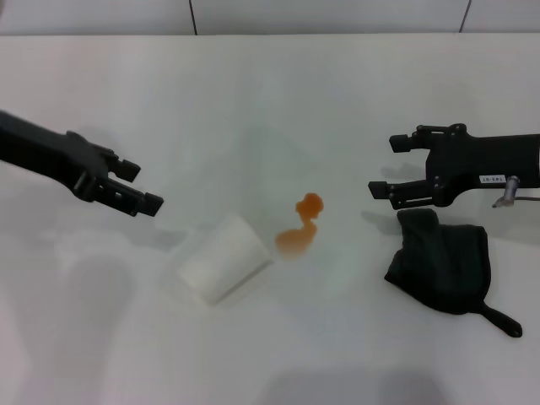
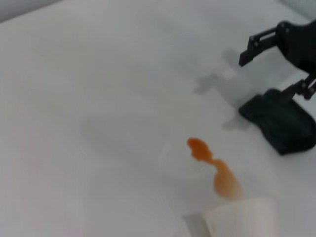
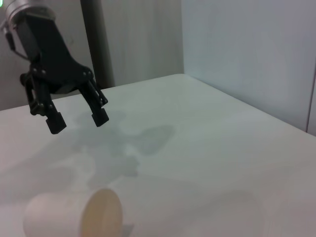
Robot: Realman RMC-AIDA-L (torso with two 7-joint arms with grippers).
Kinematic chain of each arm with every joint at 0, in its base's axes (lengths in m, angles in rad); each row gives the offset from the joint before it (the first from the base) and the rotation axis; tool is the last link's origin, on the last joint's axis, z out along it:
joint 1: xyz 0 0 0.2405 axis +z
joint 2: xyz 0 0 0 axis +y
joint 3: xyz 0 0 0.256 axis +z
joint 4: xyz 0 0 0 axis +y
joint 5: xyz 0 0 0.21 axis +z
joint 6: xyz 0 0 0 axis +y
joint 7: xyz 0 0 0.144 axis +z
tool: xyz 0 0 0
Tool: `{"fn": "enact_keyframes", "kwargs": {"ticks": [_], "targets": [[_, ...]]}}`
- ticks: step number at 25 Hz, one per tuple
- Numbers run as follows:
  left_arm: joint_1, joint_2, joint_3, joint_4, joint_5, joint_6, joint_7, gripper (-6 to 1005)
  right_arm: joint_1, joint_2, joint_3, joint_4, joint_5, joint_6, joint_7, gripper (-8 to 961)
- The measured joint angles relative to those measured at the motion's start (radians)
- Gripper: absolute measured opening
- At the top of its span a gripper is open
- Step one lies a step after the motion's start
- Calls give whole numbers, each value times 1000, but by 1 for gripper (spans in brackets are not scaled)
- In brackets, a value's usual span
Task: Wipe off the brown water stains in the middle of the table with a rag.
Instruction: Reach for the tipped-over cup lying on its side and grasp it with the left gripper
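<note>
Nothing was wiped yet: the brown water stains [image 1: 299,226] lay whole mid-table [image 1: 270,101] beside a tipped cup [image 1: 221,258], while the right gripper [image 1: 381,165], spread and empty, hovered just above the ungrasped rag [image 1: 440,257], with the left gripper [image 1: 139,187] spread and moving slowly.

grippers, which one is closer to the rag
The right gripper, hovering just above the rag. The left gripper is across the table, beyond the cup.

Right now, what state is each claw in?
Left claw: open, empty, above the table, on the cup's left.
Right claw: open, empty, just above the rag.
</note>
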Motion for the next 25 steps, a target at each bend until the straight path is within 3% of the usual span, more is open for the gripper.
{"fn": "enact_keyframes", "kwargs": {"ticks": [4, 11, 16, 25], "targets": [[-75, -7, 0, 0, 92, -15, -10, 861, 0, 0, 0, 0, 1, -1, 4, 857], [-163, -77, 0, 58, 196, -91, -20, 861, 2, 0, 0, 0, -3, 4, 10, 857], [-155, -79, 0, 165, 188, -158, -71, 861, 3, 0, 0, 0, -4, 3, 10, 858], [-125, -80, -2, 170, 108, -169, -102, 862, 4, 0, 0, 0, -5, -2, 11, 858]]}}
